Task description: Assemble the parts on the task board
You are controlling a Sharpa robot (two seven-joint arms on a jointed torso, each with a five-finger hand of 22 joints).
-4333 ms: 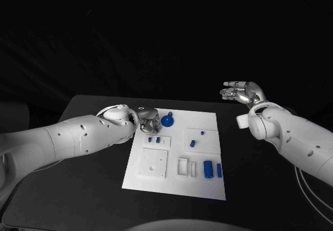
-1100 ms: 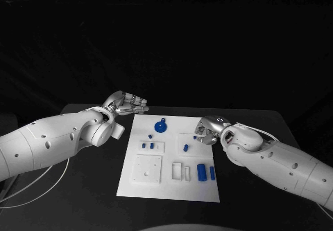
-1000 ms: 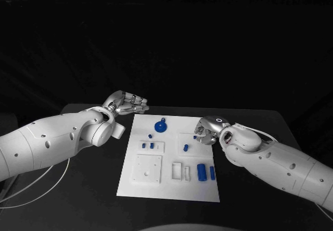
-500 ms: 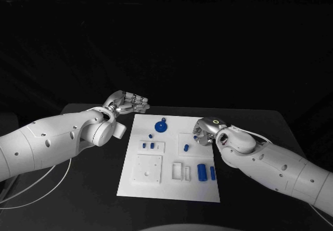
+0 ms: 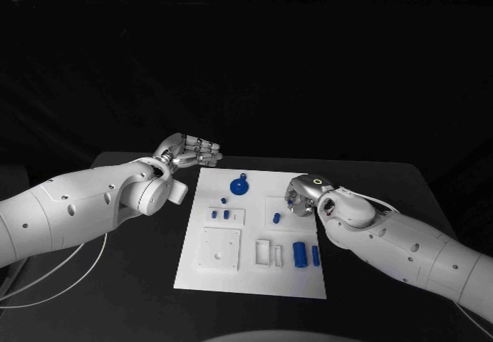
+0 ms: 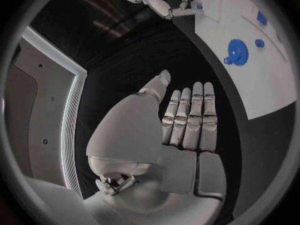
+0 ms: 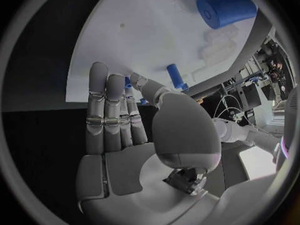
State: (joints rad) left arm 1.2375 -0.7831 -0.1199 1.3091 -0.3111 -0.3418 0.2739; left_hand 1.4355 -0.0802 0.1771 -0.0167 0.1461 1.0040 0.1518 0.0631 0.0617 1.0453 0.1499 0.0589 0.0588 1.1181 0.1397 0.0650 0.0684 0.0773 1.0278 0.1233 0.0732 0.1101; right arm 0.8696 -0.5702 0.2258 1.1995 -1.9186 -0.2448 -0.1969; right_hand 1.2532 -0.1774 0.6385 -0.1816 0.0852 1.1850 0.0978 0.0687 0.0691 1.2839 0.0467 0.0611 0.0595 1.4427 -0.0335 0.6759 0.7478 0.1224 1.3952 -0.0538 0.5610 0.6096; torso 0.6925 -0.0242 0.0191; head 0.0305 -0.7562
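The right hand (image 5: 299,199) covers part of the task board (image 5: 253,267) at middle right of the head view, so whatever lies beneath its fingers is hidden, and contact there cannot be judged. The small blue parts (image 5: 219,214) left of centre are too tiny to make out their shapes. In the right wrist view, the blue cylinder (image 7: 226,8) is cut off at the upper rim.

Dim scene, black surroundings, bright white task board (image 5: 251,242), sharp head view, fisheye-bent wrist views
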